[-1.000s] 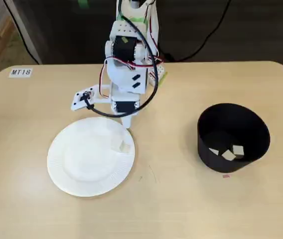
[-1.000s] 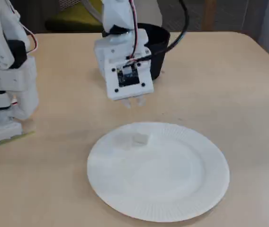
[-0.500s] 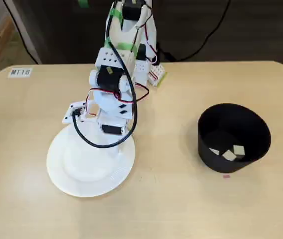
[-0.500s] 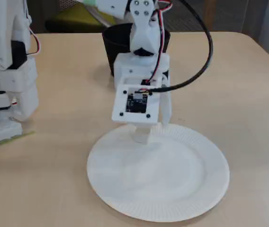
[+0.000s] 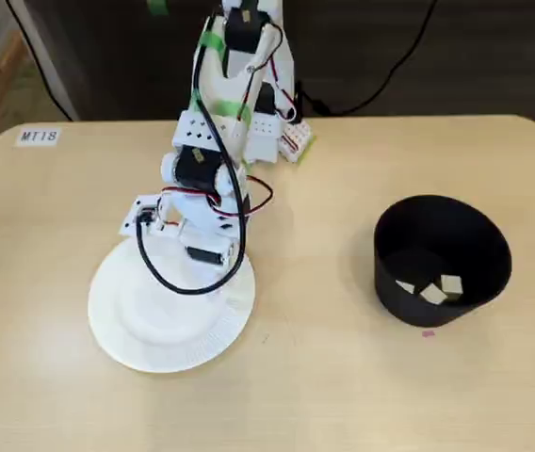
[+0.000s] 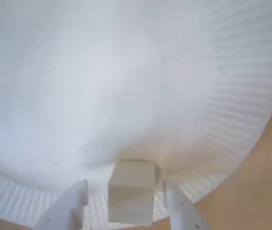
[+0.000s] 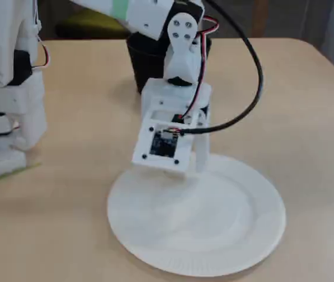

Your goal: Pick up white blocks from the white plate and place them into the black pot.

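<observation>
I find the black pot [image 5: 442,259] standing on the table [image 5: 343,386] toward the right in a fixed view, holding three white blocks [image 5: 428,290] on its floor. The white plate [image 5: 131,325] lies well apart from it to the left, and the strip of table between them is bare. In the wrist view one block [image 6: 131,197] sits on the plate's ribbed rim [image 6: 232,120], near its edge. My jaws stand open, one finger [image 6: 71,207] on each side of that block with a narrow gap left, so I record no grip. The rest of the plate is bare. In another fixed view the arm [image 7: 176,94] leans low over the plate's far rim [image 7: 237,167], just before the pot.
</observation>
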Motion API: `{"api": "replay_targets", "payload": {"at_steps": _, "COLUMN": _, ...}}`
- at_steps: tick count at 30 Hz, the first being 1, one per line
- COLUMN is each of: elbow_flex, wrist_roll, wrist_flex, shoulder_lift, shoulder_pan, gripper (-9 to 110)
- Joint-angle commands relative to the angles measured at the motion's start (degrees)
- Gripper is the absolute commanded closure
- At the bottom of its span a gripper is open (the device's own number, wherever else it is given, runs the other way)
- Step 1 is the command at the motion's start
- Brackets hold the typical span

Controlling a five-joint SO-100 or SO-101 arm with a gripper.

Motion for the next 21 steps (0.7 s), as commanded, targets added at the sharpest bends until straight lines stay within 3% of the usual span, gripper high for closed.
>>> {"api": "replay_targets", "payload": {"at_steps": 1, "elbow_flex": -2.4, "wrist_roll": 1.2, "wrist_flex": -3.9, "shoulder_lift": -0.4, "shoulder_pan": 1.1, "gripper": 92}}
{"api": "replay_targets", "payload": {"at_steps": 3, "elbow_flex": -2.5, "wrist_roll": 2.1, "wrist_flex": -6.4, "shoulder_lift": -1.2, "shoulder_pan": 1.6, "gripper": 104}}
{"api": "replay_targets", "payload": {"at_steps": 10, "elbow_flex": -1.8, "wrist_roll": -0.3, "wrist_flex": -13.8, "shoulder_lift": 0.4, "shoulder_pan": 1.5, "gripper": 104}}
{"api": "replay_targets", "payload": {"at_steps": 21, "elbow_flex": 5.9, "wrist_roll": -0.7, "wrist_flex": -42.8, "shoulder_lift": 24.7, "shoulder_pan": -6.9, "gripper": 104}}
